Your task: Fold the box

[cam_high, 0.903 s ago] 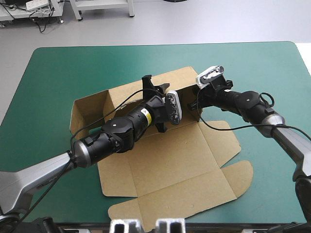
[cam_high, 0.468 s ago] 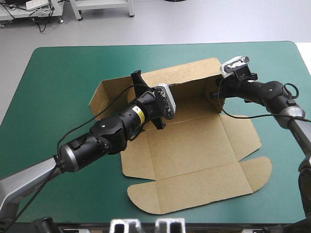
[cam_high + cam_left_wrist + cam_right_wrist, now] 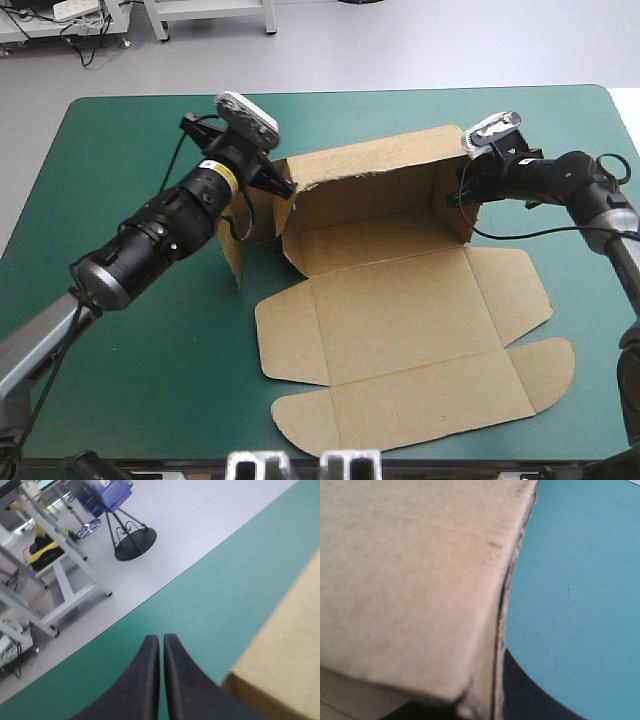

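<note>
Item: box (image 3: 390, 320), brown board, part-formed. It lies right of centre on the table (image 3: 120, 300), over the teal-green cover.
- Far wall (image 3: 370, 165): raised, running left to right, its right end slightly farther away.
- Left side wall (image 3: 238, 245): upright, angled toward the near-left.
- Right side wall (image 3: 455, 205): upright.
- Lid panel: flat on the cover, with its rounded flaps (image 3: 400, 405) spread toward the near edge.

Change since the earlier view: the whole sheet has slid to the right. The left flap, splayed outward before, still splays outward. The left arm, which lay across the box, has drawn back off it to the left.

Left pincer (image 3: 280, 182): sits at the box's far-left corner. In the left wrist view its black fingers (image 3: 150, 680) meet in a point (image 3: 161, 639), closed on nothing. They are over bare cover, with a box edge (image 3: 285, 660) just beside them.

Right pincer (image 3: 462, 192): clamped on the box at the right side wall. In the right wrist view the board (image 3: 410, 580) fills most of the field and hides one finger. The other finger (image 3: 525, 700) shows against the board's edge.

Obstruction: the left arm stands left of the box, clear of its interior.

Orientation: the long axis runs far to near, drifting right toward the near end. The tray opens toward the near edge and the lid points at the near edge.
</note>
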### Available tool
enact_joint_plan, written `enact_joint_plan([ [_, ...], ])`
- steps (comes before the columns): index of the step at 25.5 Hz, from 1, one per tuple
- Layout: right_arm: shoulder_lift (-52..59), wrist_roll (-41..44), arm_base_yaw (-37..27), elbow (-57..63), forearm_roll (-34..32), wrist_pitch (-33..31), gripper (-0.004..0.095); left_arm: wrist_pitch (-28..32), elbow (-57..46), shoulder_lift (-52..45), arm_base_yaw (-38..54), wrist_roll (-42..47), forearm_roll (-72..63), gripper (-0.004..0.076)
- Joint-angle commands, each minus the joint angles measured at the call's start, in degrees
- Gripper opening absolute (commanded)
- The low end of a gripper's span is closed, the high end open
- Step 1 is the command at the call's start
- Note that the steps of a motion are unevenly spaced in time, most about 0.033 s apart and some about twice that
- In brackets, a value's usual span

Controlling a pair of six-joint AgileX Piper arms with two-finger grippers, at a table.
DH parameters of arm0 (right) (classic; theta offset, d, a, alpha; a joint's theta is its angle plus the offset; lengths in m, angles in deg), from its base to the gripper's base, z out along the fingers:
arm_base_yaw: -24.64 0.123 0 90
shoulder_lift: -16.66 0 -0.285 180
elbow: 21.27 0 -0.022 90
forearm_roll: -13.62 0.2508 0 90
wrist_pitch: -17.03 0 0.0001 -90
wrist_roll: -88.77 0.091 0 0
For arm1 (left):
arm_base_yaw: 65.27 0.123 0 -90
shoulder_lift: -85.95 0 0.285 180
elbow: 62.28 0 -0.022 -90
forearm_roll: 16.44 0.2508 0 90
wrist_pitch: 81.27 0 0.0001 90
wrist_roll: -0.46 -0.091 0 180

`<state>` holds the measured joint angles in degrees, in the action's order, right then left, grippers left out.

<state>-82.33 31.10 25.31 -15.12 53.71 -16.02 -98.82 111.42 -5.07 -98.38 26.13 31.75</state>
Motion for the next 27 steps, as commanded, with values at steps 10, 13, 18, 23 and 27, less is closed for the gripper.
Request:
enact_joint_plan([
  [10, 0.09, 15.03, -0.60, -22.22, -21.02, -30.50, -0.0024, -14.47, 4.12, -0.07, 24.18, -19.68, -32.80, 0.0015],
  [13, -3.59, 16.02, -0.60, -25.66, -22.51, -37.46, -0.0024, -19.13, 4.12, 1.01, 25.71, -20.59, -33.89, 0.0015],
  [18, -10.22, 19.04, -0.60, -29.57, -22.83, -38.78, -0.0024, -20.44, 4.12, 1.68, 26.30, -20.48, -33.39, 0.0007],
  [23, -17.33, 22.11, -0.60, -35.13, -22.71, -38.78, -0.0023, -18.46, 4.12, 1.77, 26.30, -20.09, -32.70, 0.0008],
  [27, -20.74, 20.49, -0.60, -38.33, -22.41, -38.78, 0.0074, -18.26, 4.12, 1.77, 26.30, -20.09, -32.35, 0.0008],
])
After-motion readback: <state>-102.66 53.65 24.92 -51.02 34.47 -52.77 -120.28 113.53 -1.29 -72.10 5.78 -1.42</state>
